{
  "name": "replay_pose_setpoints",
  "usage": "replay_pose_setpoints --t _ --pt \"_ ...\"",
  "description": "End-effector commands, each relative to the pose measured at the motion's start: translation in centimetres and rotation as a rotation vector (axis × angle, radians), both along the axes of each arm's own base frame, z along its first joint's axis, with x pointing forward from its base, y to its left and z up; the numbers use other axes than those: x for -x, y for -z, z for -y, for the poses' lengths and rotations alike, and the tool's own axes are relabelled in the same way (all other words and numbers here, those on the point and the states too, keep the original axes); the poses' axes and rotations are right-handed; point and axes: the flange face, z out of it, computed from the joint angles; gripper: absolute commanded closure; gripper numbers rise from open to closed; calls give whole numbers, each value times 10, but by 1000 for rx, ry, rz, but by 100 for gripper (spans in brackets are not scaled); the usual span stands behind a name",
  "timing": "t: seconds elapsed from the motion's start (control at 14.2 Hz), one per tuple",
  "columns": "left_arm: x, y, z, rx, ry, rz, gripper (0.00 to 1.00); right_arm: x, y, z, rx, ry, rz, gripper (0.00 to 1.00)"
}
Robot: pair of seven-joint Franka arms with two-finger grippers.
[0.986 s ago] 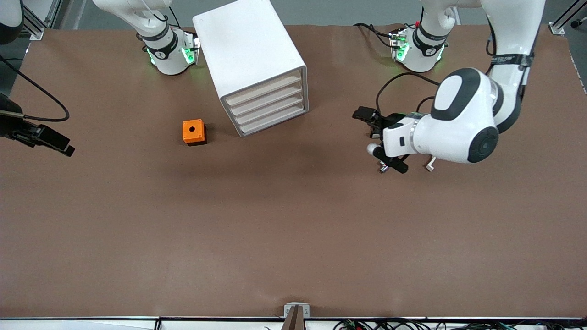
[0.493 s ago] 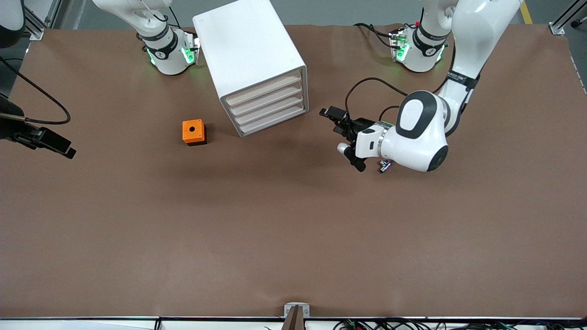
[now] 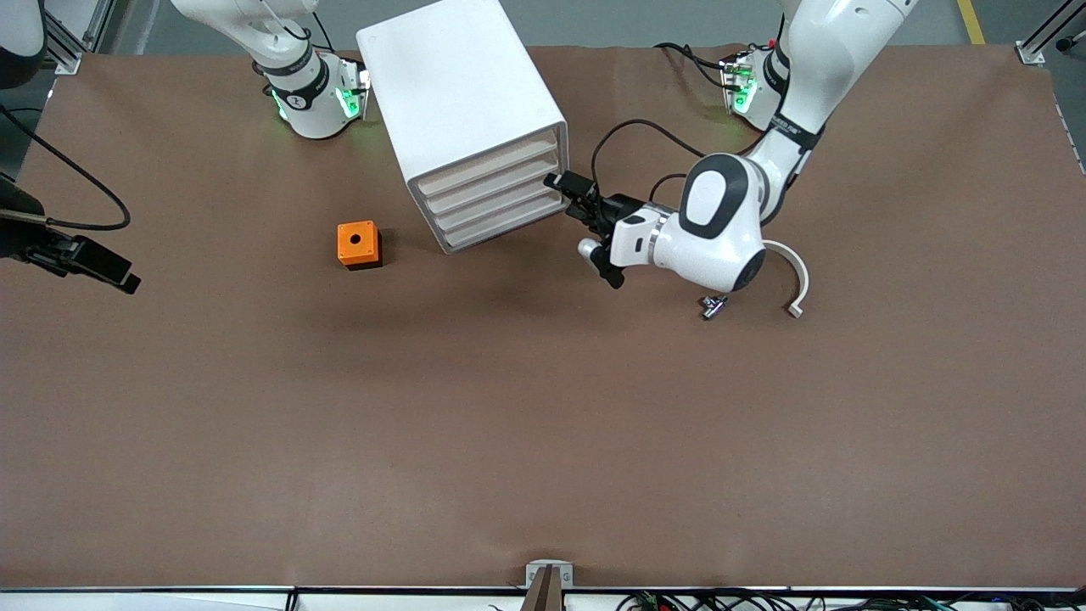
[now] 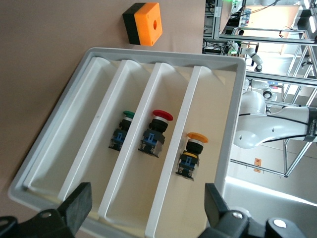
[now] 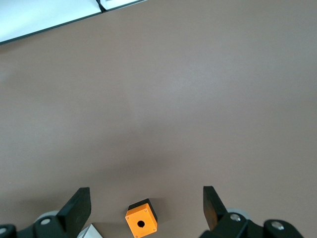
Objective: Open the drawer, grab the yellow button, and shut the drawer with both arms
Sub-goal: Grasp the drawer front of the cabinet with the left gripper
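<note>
Tool [image 3: 567, 193] of left arm, fingers spread, empty, beside cabinet [image 3: 467, 110].

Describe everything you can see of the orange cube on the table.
The orange cube is a small boxy block that looks like plastic, with an orange upper part and a black base. A round dark hole sits in the middle of its top face. It stands upright and flat on the brown table, apart from the white cabinet, toward the right arm's end. Nothing but the table touches it.
</note>
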Motion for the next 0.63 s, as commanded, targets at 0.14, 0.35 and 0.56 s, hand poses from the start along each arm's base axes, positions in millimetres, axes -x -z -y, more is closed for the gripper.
replay_pose_setpoints --t 0.14,0.35,0.56 --pt "32 24 31 134 -46 67 18 -7 10 -9 -11 -2 -24 0" --pt "48 36 52 220 -61 94 21 -6 15 -21 -5 -21 -39 0" --pt "62 44 66 258 -73 86 21 -3 16 -33 -6 -29 -61 0"
